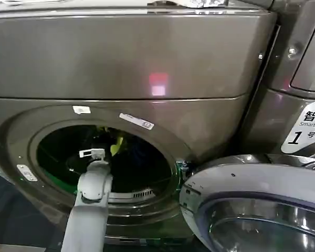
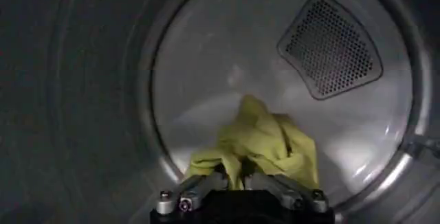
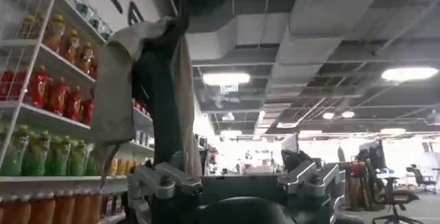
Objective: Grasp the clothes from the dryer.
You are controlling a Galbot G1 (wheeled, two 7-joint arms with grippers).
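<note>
Clothes: the yellow-green garment, bunched and peaked, low in the drum just beyond the left gripper; in the head view a yellow scrap shows through the porthole above the arm. Other garments of the heap cannot be made out inside.

Left gripper: deep in the drum on the grey arm that passes through the opening. Jaws drawn together with yellow cloth pinched between their tips; the hold looks real, though how much fabric is caught is unclear.

Dryer: bronze-grey front loader, porthole dark. Drum back wall pale, with a perforated vent up at one side. Door swung wide to the robot's right, glass facing up. Sticker with "1" on the neighbouring panel.

Right gripper: away from the machine, pointing up toward a ceiling, shelves of bottles beside it. A whitish and dark cloth shows at one jaw; jaws apart and empty, though whether it is draped there or hangs behind cannot be told.

Progress: the yellow piece appears seized but still inside; lifting it out through the porthole is left.
</note>
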